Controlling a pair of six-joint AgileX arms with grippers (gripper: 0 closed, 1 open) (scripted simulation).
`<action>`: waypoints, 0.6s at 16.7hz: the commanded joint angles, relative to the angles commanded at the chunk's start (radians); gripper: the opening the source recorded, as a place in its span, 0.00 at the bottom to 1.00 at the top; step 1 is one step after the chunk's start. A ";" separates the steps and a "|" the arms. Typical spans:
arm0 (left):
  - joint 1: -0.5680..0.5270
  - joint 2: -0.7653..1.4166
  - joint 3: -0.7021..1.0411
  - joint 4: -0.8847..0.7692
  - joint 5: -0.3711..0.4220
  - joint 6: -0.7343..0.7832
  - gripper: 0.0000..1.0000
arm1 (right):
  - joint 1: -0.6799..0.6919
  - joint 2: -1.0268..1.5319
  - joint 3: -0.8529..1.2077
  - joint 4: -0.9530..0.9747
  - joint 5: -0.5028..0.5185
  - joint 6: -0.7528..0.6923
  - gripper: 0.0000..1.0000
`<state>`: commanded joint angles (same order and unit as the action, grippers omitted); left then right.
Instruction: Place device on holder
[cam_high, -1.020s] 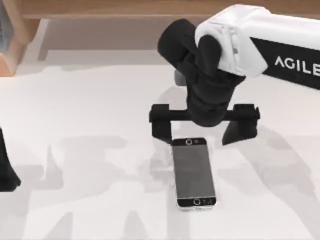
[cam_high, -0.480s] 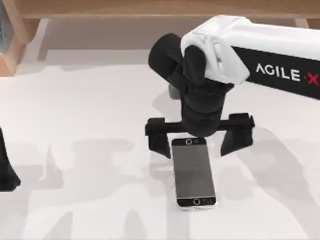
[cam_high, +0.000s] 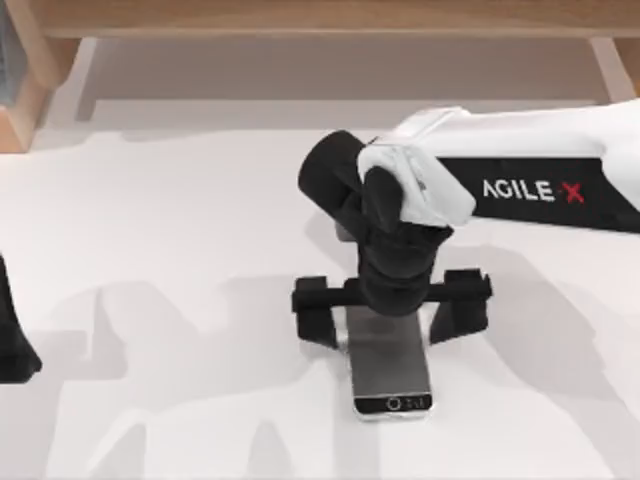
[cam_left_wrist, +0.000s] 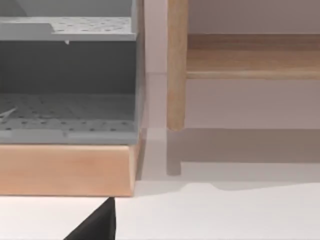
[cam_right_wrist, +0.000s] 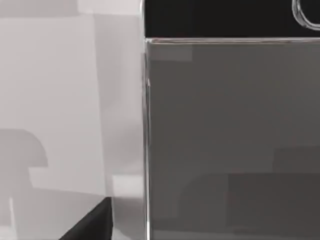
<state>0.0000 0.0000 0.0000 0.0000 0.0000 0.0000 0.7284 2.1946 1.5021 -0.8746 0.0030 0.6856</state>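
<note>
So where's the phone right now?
In the top view the phone lies flat on the white table, a little right of centre near the front edge. The right gripper hangs over its far end, open fingers either side.

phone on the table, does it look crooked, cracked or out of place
Nothing stands out. The phone lies flat and face up on the table, roughly square to it, screen unbroken, with the right end effector open astride its far end.

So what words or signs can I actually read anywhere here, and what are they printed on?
"AGILE X", white letters with a red X, on the black panel of the right arm, whose gripper straddles the phone.
The phone shows a round home button and no lettering.
I can read nothing else.
</note>
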 joint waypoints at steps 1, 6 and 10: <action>0.000 0.000 0.000 0.000 0.000 0.000 1.00 | 0.001 0.007 -0.009 0.013 0.000 0.001 1.00; 0.000 0.000 0.000 0.000 0.000 0.000 1.00 | 0.001 0.008 -0.011 0.015 0.000 0.001 0.92; 0.000 0.000 0.000 0.000 0.000 0.000 1.00 | 0.001 0.008 -0.011 0.015 0.000 0.001 0.62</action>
<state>0.0000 0.0000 0.0000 0.0000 0.0000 0.0000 0.7291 2.2029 1.4912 -0.8591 0.0031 0.6864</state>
